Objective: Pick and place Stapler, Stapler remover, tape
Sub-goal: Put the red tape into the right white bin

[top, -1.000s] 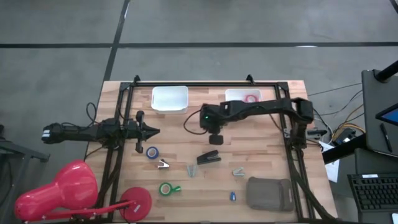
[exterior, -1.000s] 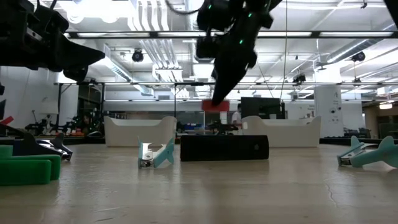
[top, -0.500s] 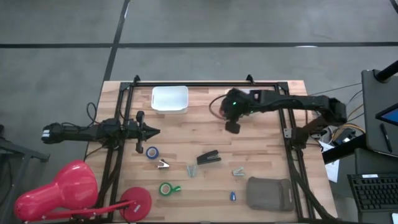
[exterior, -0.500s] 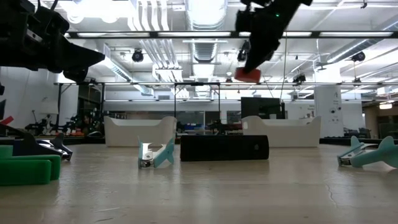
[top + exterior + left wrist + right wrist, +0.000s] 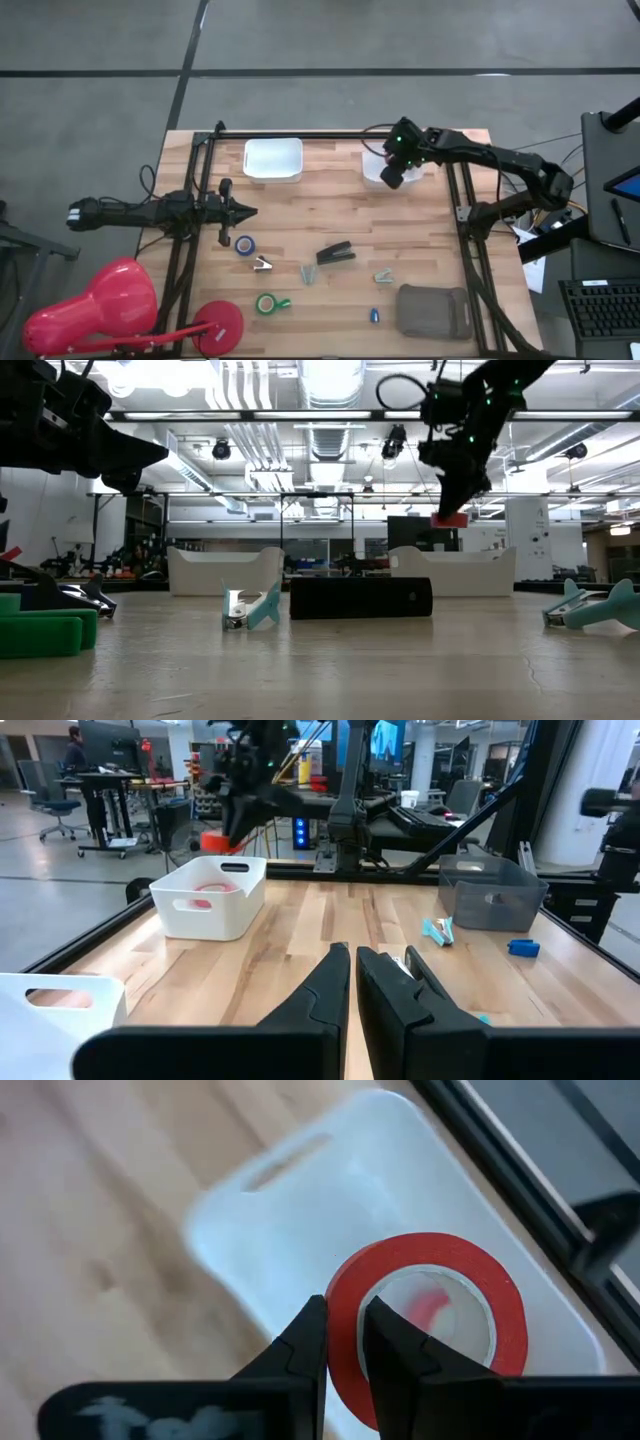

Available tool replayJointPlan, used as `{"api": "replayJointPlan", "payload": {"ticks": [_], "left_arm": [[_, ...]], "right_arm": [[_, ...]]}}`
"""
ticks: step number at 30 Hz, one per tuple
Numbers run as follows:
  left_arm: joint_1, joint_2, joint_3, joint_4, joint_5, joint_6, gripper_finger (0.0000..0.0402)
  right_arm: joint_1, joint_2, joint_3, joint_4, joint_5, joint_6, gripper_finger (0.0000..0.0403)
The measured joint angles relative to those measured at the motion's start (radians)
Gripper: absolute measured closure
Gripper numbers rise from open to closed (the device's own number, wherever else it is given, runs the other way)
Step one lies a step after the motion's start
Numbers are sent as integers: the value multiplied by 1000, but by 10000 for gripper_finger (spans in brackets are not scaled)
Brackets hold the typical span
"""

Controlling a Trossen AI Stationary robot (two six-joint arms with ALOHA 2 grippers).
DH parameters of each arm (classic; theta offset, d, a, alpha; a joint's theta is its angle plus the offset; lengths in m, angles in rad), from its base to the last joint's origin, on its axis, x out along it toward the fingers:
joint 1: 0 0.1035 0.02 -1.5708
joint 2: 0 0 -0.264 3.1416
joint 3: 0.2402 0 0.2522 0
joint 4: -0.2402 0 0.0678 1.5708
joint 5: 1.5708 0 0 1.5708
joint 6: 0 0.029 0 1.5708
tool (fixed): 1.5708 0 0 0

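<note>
The table (image 5: 330, 225) is made of wood. Two white bins sit near its back edge. The right bin (image 5: 372, 172) has a red roll in it already, and the left bin (image 5: 273, 159) sits next to it.

The right gripper (image 5: 394, 176) is up in the air over the right bin. Its jaws are pinching the wall of a red tape roll (image 5: 428, 1315). I think this is the drop step. Next the jaws need to open so the roll falls inside the bin walls. The roll looks to be over the bin, not past its rim.

The left gripper (image 5: 247, 211) waits near the left edge with its jaws closed on nothing.

The black stapler (image 5: 336, 253) lies in the middle of the table. A blue roll (image 5: 245, 244) and a green roll (image 5: 266, 303) lie toward the front left. There is bare wood around the stapler, so there is room to reach down for it.
</note>
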Motion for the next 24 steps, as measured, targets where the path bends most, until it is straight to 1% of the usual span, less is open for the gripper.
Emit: {"api": "replayJointPlan", "payload": {"ticks": [4, 9, 21, 24], "left_arm": [[0, 0, 0, 0, 0, 0, 374], [0, 0, 0, 0, 0, 0, 374], [0, 0, 0, 0, 0, 0, 374], [0, 0, 0, 0, 0, 0, 374]], "right_arm": [[-70, 19, -21, 13, 0, -15, 358], [-110, 59, -49, 57, -7, -39, 358], [-123, 165, -54, 63, -2, -10, 354], [-130, 177, -53, 66, 32, -10, 354]]}}
